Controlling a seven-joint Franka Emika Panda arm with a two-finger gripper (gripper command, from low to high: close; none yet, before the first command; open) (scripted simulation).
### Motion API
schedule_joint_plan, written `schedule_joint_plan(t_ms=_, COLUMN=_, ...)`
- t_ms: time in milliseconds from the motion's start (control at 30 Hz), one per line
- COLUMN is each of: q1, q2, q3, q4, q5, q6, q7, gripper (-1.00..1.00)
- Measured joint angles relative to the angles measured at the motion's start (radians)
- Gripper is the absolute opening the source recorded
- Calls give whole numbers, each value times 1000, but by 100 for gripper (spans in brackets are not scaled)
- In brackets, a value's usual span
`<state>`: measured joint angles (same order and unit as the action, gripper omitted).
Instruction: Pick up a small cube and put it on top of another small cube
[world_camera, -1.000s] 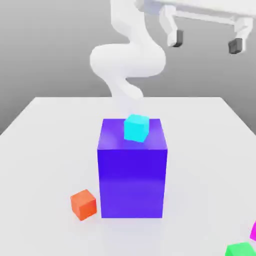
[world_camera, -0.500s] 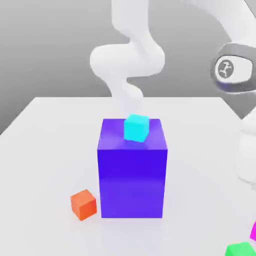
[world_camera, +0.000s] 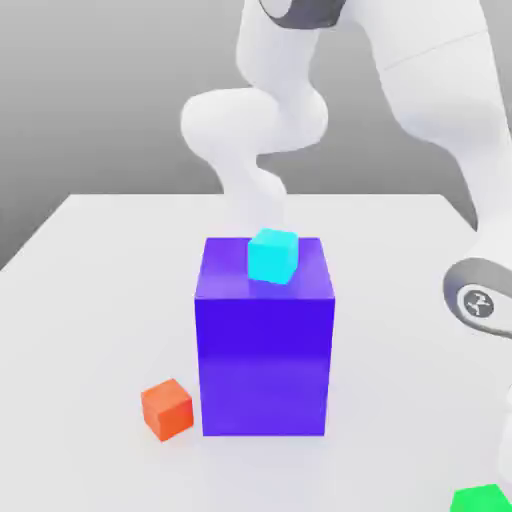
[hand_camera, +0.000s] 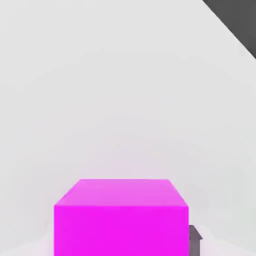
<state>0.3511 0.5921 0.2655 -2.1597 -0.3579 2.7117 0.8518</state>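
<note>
As the arm (world_camera: 430, 90) lowered, the gripper (hand_camera: 195, 245) reached the magenta cube (hand_camera: 121, 230).

1. I saw a glossy white arm (world_camera: 440, 90) with smooth, rounded segments.
2. A thin seam (world_camera: 435, 52) crossed its broad upper casing.
3. At the exterior view's right, I could make out a dark grey collar (world_camera: 470, 270) curving round a joint.
4. Inside that was a white oval cap, carrying a round grey badge (world_camera: 479, 303) with a pale branching mark.
5. Another dark grey band (world_camera: 310, 12) showed at the top.
</note>
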Motion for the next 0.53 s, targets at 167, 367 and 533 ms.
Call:
schedule_joint_plan(t_ms=167, q1=-51, q2=-135, q3=62, q4=-33, q5=75, q6=-102, q7=-53, gripper=-100)
schedule_joint_plan(t_ms=367, q1=-170, q2=-161, q3=2, q4=44, q5=168, q6=-187, q7=-100, gripper=-100)
schedule_joint_plan(t_ms=533, q1=-159, q2=-103, q3=-20, q4=51, q5=147, q6=-137, q7=-85, gripper=100)
